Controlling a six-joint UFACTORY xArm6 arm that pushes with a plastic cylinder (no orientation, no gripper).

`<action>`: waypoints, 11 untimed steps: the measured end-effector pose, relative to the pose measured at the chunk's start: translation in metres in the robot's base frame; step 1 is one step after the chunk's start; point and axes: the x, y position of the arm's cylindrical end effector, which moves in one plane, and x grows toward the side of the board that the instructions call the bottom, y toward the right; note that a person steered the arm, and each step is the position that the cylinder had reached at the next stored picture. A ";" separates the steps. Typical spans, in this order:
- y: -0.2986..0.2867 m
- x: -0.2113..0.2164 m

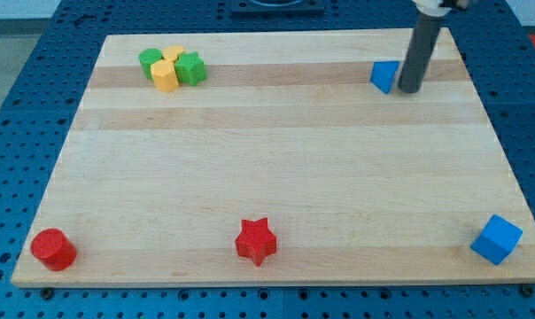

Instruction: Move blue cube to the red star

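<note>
tip: my tip (408, 90) is seen at the view's top right, touching or just beside the right side of a small blue block (385, 76); the shape of that block is triangular.
jaws: none are fitted, only a straight rod, so no open or closed state can be told.
target: the blue cube (496, 239) is found at the view's bottom right corner of the surface (276, 159), well apart from the tip.
goal: the red star (255, 241) is placed near the bottom edge, centre, well to the left of the cube.
others: a red cylinder (53, 249) is seen at bottom left; a green and yellow cluster (172, 67) is seen at top left.
step: judged as not begun; the cube is untouched.
risk 1: the wrong blue block may be pushed, since the tip is set against it and not the cube.
risk 2: the cube may be slid off the surface, as it is close to two edges.
risk 3: an off-centre push may cause the cube to rotate and slip past the tip.
</note>
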 end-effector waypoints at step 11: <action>-0.003 0.275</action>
